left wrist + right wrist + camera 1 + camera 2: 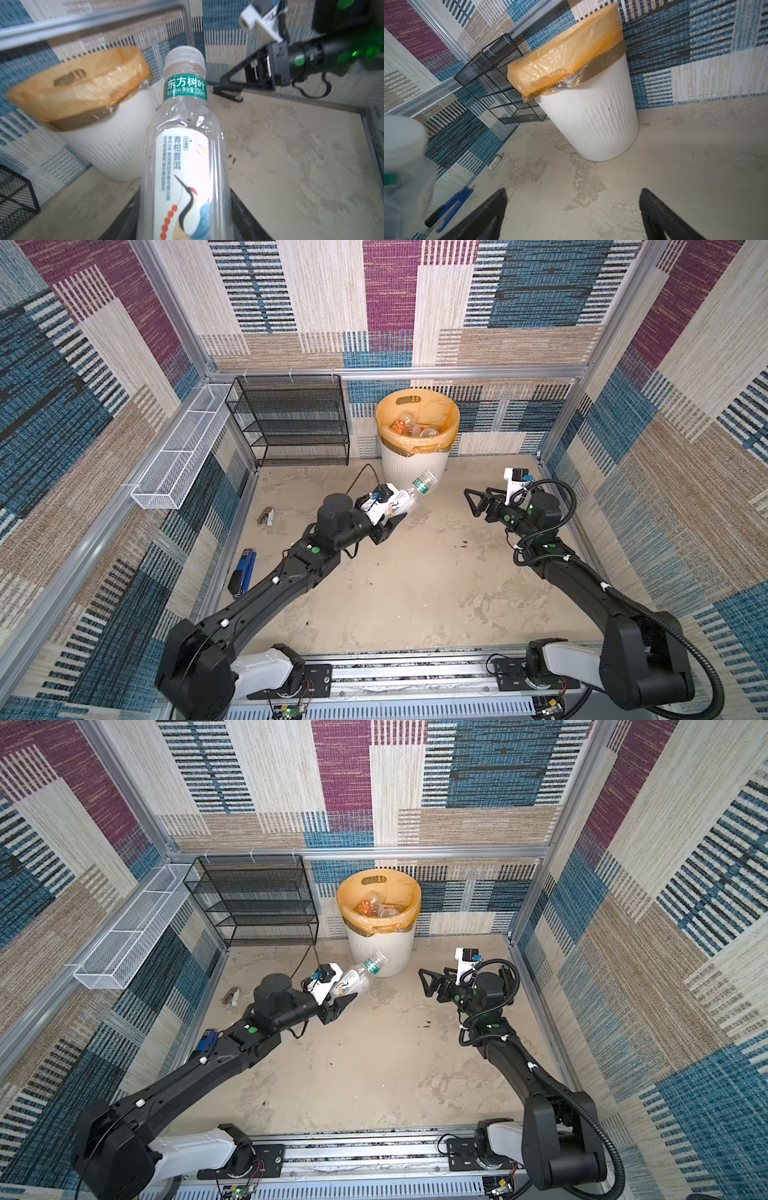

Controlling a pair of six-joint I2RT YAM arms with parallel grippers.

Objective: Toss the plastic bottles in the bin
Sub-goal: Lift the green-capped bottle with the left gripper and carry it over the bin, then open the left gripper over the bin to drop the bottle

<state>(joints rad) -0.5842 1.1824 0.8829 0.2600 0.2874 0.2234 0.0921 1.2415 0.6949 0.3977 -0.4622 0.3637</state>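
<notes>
My left gripper point(394, 515) point(344, 997) point(185, 218) is shut on a clear plastic bottle point(417, 490) point(362, 973) point(182, 128) with a white cap, a green neck band and a crane label. It holds the bottle off the floor, cap pointing at the bin point(415, 466) point(380, 955) point(108, 145) point(593, 124), just in front of the bin's wall. The white ribbed bin has an orange bag and several bottles point(415, 429) inside. My right gripper point(471, 502) point(424, 982) point(573, 192) hovers open and empty to the right of the bin.
A black mesh rack point(291, 418) stands left of the bin against the back wall. A white wire tray point(178, 456) hangs on the left wall. A blue stapler point(243, 572) and a small stapler point(266, 516) lie along the left floor edge.
</notes>
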